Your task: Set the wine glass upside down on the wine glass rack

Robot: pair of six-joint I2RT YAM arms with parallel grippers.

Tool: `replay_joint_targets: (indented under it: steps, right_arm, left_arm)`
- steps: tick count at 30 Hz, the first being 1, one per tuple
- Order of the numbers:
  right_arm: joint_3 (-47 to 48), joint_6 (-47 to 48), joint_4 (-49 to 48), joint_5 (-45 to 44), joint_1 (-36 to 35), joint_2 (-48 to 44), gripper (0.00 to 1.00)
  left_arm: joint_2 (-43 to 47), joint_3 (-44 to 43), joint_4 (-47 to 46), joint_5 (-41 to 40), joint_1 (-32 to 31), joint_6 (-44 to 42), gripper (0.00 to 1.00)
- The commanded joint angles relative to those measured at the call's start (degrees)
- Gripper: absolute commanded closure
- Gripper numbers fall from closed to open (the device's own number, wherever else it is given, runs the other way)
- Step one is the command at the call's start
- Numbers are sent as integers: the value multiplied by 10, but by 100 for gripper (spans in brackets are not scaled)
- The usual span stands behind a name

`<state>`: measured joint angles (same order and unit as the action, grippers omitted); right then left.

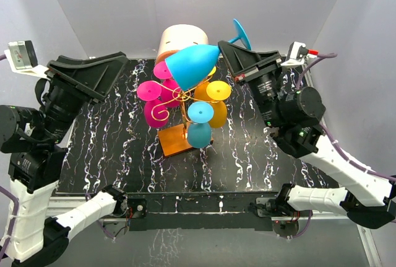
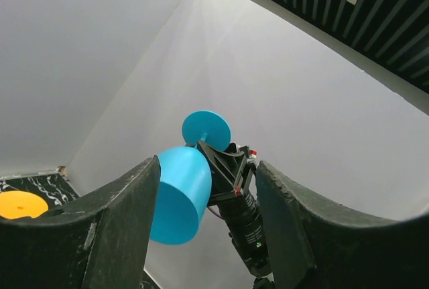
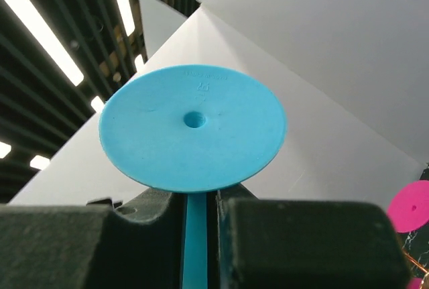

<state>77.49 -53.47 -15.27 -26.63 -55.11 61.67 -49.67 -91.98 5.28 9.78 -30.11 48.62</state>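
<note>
My right gripper (image 1: 228, 49) is shut on the stem of a blue wine glass (image 1: 193, 65), held high and tilted, bowl pointing left over the rack, round foot (image 1: 241, 33) up at the back. In the right wrist view the foot (image 3: 193, 127) fills the middle and the stem (image 3: 195, 242) is clamped between my fingers. The wine glass rack (image 1: 183, 98) is a gold wire stand on an orange base (image 1: 178, 141), carrying pink, yellow and blue glasses upside down. My left gripper (image 1: 108, 72) is open and empty, raised at the left; its view shows the blue glass (image 2: 179, 192) in the right gripper (image 2: 224, 165).
A big cream-and-orange cylinder (image 1: 179, 39) stands behind the rack. The table (image 1: 111, 149) is black marble-patterned, with white walls around. An orange disc (image 2: 20, 204) shows at the left wrist view's left edge.
</note>
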Motion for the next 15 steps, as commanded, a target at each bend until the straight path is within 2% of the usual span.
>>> replay_joint_targets:
  steps: [1,11,15]
  right_arm:
    - [9,79,0,125,0,-24,100]
    - [-9,119,-27,269,-14,8,100]
    - [-4,175,-23,245,-64,30,100]
  left_arm:
    - [-23,-43,9,24,2,30,42]
    - [-66,-99,64,70,2,61,37]
    - [-74,-114,111,68,1,55,34]
